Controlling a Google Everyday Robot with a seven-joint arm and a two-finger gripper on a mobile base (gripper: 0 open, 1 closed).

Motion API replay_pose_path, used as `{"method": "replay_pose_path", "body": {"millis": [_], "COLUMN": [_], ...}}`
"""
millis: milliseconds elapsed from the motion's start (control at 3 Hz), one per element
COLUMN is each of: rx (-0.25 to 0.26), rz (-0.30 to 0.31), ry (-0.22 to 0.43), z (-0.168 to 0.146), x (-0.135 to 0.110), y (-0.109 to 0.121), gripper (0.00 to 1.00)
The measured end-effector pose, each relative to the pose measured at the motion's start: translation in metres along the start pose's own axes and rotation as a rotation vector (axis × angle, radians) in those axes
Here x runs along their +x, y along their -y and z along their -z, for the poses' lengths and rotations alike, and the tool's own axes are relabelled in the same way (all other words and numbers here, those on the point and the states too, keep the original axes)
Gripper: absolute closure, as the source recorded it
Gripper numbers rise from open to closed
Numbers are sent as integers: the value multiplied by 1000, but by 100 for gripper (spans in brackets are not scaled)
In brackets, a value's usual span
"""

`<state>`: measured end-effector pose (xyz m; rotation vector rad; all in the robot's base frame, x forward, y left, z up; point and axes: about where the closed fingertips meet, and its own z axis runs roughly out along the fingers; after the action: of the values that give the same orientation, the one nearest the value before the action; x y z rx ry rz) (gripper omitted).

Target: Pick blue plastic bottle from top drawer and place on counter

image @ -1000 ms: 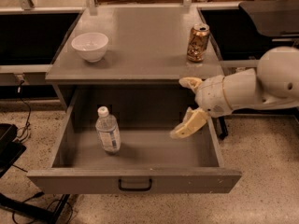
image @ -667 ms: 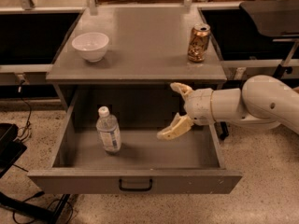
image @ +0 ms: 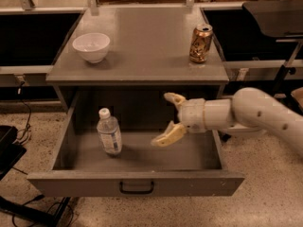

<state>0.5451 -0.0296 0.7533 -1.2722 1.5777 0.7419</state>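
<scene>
The arm point(image: 258, 115) runs off the right edge, its base unseen. Print on the bottle point(image: 109, 132) label and on the can point(image: 200, 43) cannot be read. The bottle stands upright in the left half of the pulled-out drawer point(image: 137, 184). The gripper point(image: 161, 119) hangs over the drawer's right half, fingers spread wide, holding nothing, apart from the bottle. On the counter point(image: 147, 37) sit a white bowl point(image: 91, 46), left, and the can, right.
</scene>
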Motion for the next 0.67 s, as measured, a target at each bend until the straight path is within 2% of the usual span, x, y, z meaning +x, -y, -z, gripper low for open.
{"method": "replay_pose_path", "body": {"millis": [333,667], "rx": [-77,-126], "rz": [-76,-112], "ry": [119,200], "z": [-65,-112], "x": [33,46], "y": [-11,-16], "gripper": [0,0]}}
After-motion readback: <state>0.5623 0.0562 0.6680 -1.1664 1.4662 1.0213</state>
